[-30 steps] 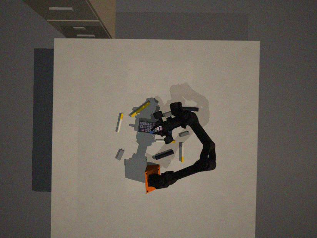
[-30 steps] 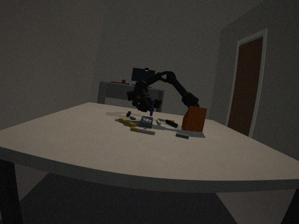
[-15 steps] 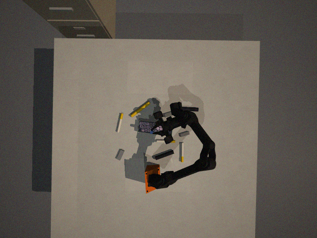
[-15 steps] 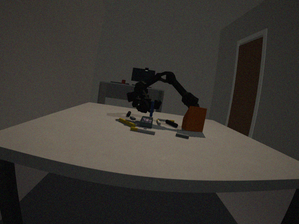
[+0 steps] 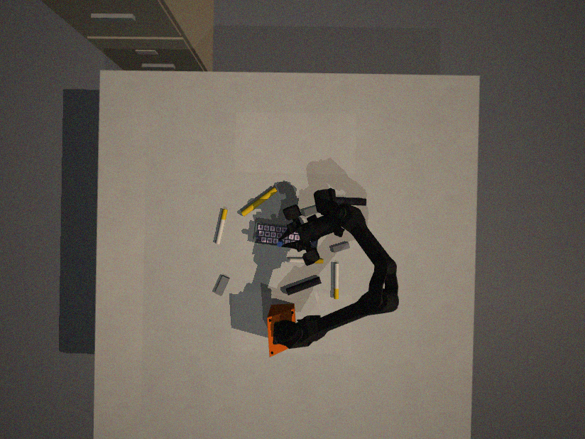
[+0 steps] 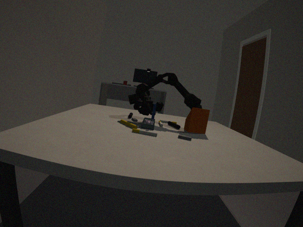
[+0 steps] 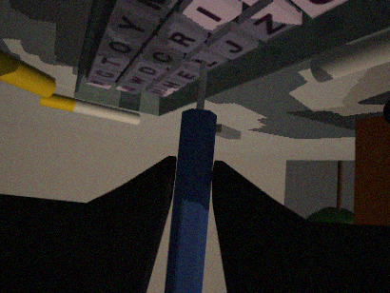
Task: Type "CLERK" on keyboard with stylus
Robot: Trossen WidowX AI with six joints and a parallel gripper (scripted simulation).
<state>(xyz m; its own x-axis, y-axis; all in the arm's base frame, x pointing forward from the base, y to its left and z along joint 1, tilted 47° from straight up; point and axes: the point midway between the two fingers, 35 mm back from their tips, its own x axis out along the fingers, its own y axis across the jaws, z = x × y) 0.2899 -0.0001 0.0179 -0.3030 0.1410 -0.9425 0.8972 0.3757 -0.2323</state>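
My gripper (image 5: 284, 239) (image 7: 194, 166) is shut on the blue stylus (image 5: 280, 244) (image 6: 153, 111) (image 7: 194, 157), which points down at the keyboard (image 5: 269, 234) (image 6: 148, 126) (image 7: 295, 51). In the wrist view the stylus's thin grey tip (image 7: 203, 76) ends at the L key (image 7: 212, 61), between the E key (image 7: 185, 75) and the J key (image 7: 234, 47). The tip partly covers the L. Whether it touches or presses the key is hard to tell. The C key (image 7: 163, 57) and R key (image 7: 179, 39) show in the row beyond. The arm hides the keyboard's right part in the top view.
A yellow marker (image 5: 257, 202) (image 6: 128, 123) (image 7: 29, 81) and a white-and-yellow one (image 5: 220, 226) (image 6: 144, 132) (image 7: 105, 112) lie left of the keyboard in the top view. A black cylinder (image 5: 302, 285) (image 6: 174, 125) lies between the keyboard and the orange base (image 6: 197, 121). Grey blocks (image 5: 220, 285) (image 5: 339, 246) lie on both sides.
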